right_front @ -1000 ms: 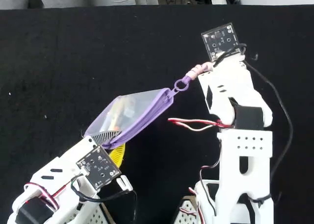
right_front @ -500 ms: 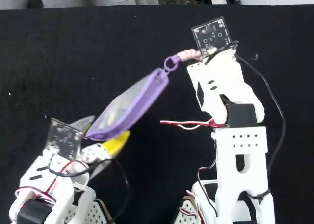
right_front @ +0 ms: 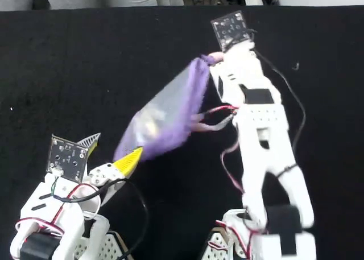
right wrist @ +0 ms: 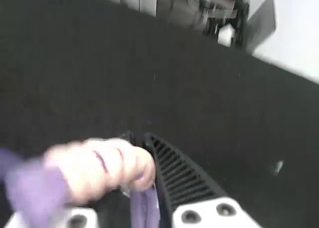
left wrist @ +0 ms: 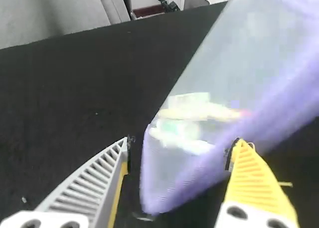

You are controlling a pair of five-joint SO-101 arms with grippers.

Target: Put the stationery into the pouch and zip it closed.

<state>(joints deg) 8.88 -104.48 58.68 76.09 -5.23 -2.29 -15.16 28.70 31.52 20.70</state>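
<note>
Purple translucent pouch (right_front: 165, 120), stationery (left wrist: 192, 115) inside, hangs over the black bench (right_front: 85, 61) from my right hand (right_front: 215, 60), which pinches its pink zipper pull (right wrist: 99, 168). My left hand (left wrist: 180, 142) is spread around its lower corner; I'd clamp there before pulling.

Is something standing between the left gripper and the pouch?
Nothing visible does. The lower end of the pouch hangs between the open fingers of the left gripper, while the right gripper holds its pink zipper pull.
</note>
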